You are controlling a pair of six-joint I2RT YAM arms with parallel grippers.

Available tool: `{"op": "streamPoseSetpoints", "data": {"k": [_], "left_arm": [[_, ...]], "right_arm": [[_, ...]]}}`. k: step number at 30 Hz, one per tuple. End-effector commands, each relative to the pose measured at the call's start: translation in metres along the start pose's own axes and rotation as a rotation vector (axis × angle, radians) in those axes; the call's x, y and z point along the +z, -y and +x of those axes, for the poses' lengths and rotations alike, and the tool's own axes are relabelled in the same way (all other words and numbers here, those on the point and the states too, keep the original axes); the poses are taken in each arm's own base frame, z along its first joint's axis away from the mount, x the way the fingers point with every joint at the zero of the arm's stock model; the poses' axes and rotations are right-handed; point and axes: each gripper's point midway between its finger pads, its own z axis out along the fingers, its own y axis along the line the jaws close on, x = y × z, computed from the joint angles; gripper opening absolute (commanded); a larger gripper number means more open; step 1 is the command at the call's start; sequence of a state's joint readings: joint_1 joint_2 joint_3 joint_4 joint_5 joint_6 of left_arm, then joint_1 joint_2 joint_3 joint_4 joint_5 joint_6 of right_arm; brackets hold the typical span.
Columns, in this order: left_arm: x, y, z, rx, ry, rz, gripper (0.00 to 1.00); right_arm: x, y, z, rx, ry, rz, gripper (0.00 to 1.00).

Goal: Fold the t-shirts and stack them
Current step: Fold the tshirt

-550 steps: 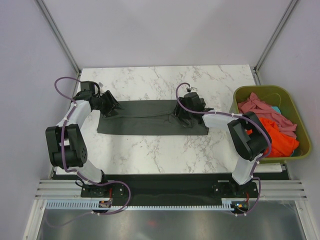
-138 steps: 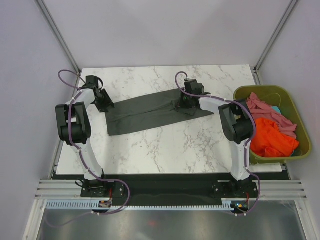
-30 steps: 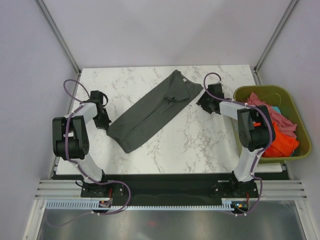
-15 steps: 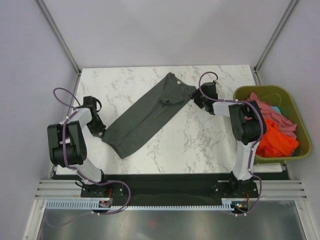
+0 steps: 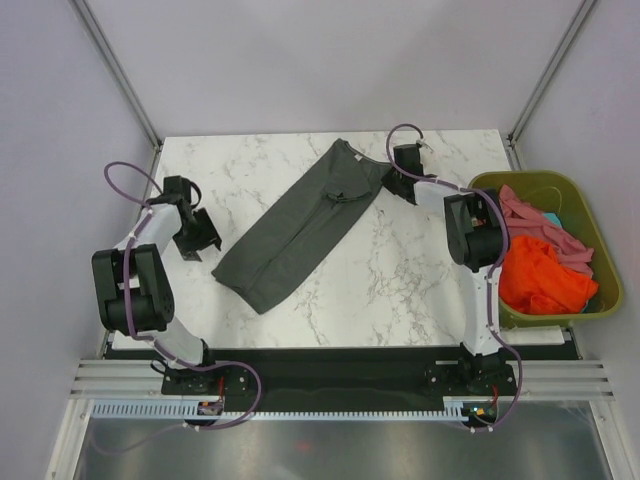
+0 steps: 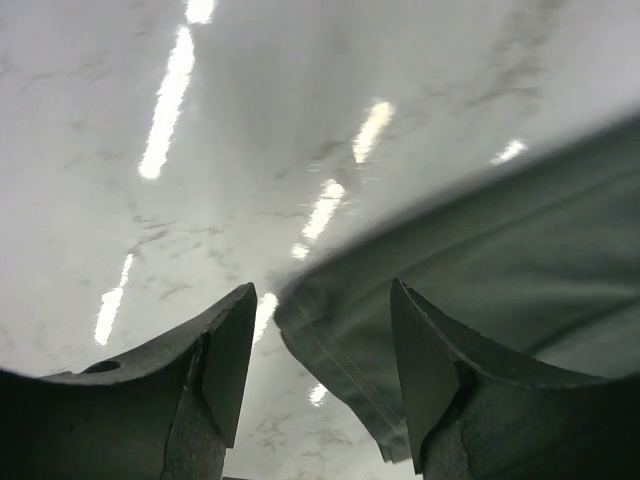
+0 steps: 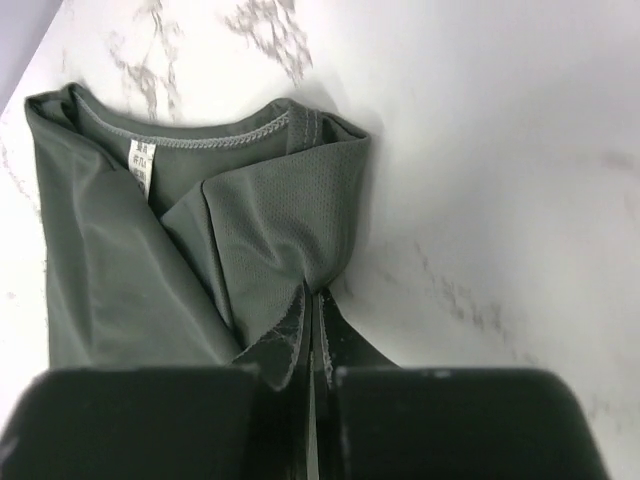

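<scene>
- The left claw (image 5: 197, 238) has let go and moved off. Half a second ago it was at the low end of the grey t-shirt (image 5: 300, 225); now it sits apart from it.
- In the left wrist view the left claw (image 6: 320, 292) is partly open. The hem of the shirt (image 6: 520, 260) lies just past its fingers.
- The right claw (image 5: 388, 180) has slid a bit toward the back of the table (image 5: 400, 290). It is just left of the green bin (image 5: 520, 176).
- In the right wrist view the right claw (image 7: 310, 300) is closed. It pinches a fold of the grey shirt (image 7: 150, 260) by the collar. A small white tag (image 7: 140, 165) shows inside the neck.
- The grey shirt lies flat, folded into a long strip. It runs slanted, with its collar end near the bin and its other end far from it.
- The left claw is beyond that far end, well apart from the bin.
- In the bin lie an orange t-shirt (image 5: 540, 278) and a pink t-shirt (image 5: 520, 213).
</scene>
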State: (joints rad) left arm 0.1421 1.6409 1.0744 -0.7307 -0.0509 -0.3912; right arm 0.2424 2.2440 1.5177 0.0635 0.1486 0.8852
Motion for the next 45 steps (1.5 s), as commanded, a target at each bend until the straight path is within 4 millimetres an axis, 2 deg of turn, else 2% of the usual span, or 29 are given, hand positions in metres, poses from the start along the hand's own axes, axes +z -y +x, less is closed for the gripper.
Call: {"op": "streamPoseSetpoints", "data": {"k": [1,2,3,4,5,7,9,11,12,13,14,15,16,17,18,19,20,22,23,24,25,28,31,33,34,36,39,43,45], "left_arm": [[-0.039,0.072,-0.015,0.139,0.028,0.339,0.63],[-0.042,0.083,-0.011,0.161,0.013,0.397,0.64],[-0.044,0.091,-0.005,0.175,-0.004,0.444,0.63],[-0.043,0.097,0.010,0.184,-0.042,0.484,0.63],[-0.042,0.101,0.018,0.201,-0.049,0.494,0.64],[-0.033,0.100,0.029,0.218,-0.058,0.470,0.64],[-0.023,0.095,0.036,0.214,-0.083,0.439,0.65],[-0.016,0.095,0.043,0.213,-0.112,0.436,0.64],[-0.013,0.094,0.045,0.216,-0.117,0.428,0.64],[-0.004,0.091,0.045,0.231,-0.128,0.400,0.64],[0.001,0.087,0.044,0.239,-0.126,0.374,0.64],[0.006,0.081,0.042,0.246,-0.120,0.338,0.64],[0.009,0.081,0.042,0.254,-0.128,0.331,0.64],[0.012,0.081,0.043,0.253,-0.138,0.330,0.63],[0.013,0.080,0.043,0.247,-0.140,0.324,0.63],[0.014,0.081,0.042,0.244,-0.137,0.321,0.63],[0.017,0.081,0.043,0.243,-0.149,0.317,0.62],[0.018,0.083,0.042,0.248,-0.153,0.326,0.61],[0.020,0.084,0.043,0.249,-0.163,0.327,0.59],[0.019,0.085,0.041,0.252,-0.158,0.335,0.58],[0.020,0.084,0.041,0.252,-0.159,0.329,0.56],[0.019,0.079,0.030,0.248,-0.114,0.281,0.50],[0.017,0.076,0.013,0.219,-0.057,0.226,0.45],[0.017,0.077,0.003,0.210,-0.036,0.211,0.44],[0.017,0.077,0.001,0.204,-0.033,0.207,0.43],[0.020,0.075,-0.002,0.188,-0.028,0.181,0.43],[0.023,0.067,0.000,0.174,-0.027,0.141,0.50],[0.018,0.063,-0.004,0.160,-0.010,0.124,0.54],[0.013,0.058,-0.011,0.137,0.013,0.116,0.55]], "right_arm": [[0.019,0.036,-0.017,-0.154,0.002,0.156,0.00],[0.023,0.021,-0.039,-0.160,0.036,0.129,0.00],[0.029,0.019,-0.045,-0.180,0.033,0.122,0.00],[0.040,0.031,-0.038,-0.214,-0.004,0.143,0.01],[0.043,0.018,-0.056,-0.214,0.011,0.105,0.03],[0.052,0.021,-0.059,-0.245,-0.015,0.093,0.09],[0.045,0.004,-0.075,-0.263,-0.008,0.049,0.18],[0.029,0.005,-0.074,-0.261,-0.042,0.072,0.28],[0.005,-0.013,-0.085,-0.237,-0.037,0.027,0.33],[-0.007,-0.016,-0.083,-0.218,-0.049,0.017,0.41],[-0.017,-0.002,-0.060,-0.175,-0.101,0.047,0.43],[-0.048,-0.022,-0.071,-0.156,-0.075,0.008,0.46],[-0.062,-0.024,-0.064,-0.146,-0.082,0.008,0.47],[-0.072,-0.017,-0.033,-0.122,-0.130,0.037,0.49],[-0.100,-0.033,-0.037,-0.099,-0.108,0.002,0.52],[-0.112,-0.035,-0.026,-0.075,-0.119,0.002,0.52],[-0.123,-0.029,0.008,-0.076,-0.172,0.022,0.52],[-0.152,-0.040,0.028,0.004,-0.195,0.007,0.53],[-0.164,-0.032,0.066,-0.005,-0.254,0.024,0.52],[-0.180,-0.041,0.076,0.043,-0.263,0.003,0.52],[-0.192,-0.039,0.110,0.006,-0.292,0.011,0.52],[-0.218,-0.045,0.152,0.006,-0.311,0.005,0.52],[-0.251,-0.057,0.216,-0.035,-0.372,-0.018,0.52],[-0.256,-0.054,0.234,-0.041,-0.356,-0.003,0.52],[-0.266,-0.057,0.252,-0.044,-0.368,-0.009,0.52],[-0.267,-0.053,0.273,-0.065,-0.380,0.010,0.52],[-0.272,-0.055,0.304,-0.080,-0.408,0.020,0.51],[-0.267,-0.053,0.330,-0.097,-0.426,0.040,0.50],[-0.265,-0.055,0.331,-0.101,-0.411,0.039,0.49]]}}
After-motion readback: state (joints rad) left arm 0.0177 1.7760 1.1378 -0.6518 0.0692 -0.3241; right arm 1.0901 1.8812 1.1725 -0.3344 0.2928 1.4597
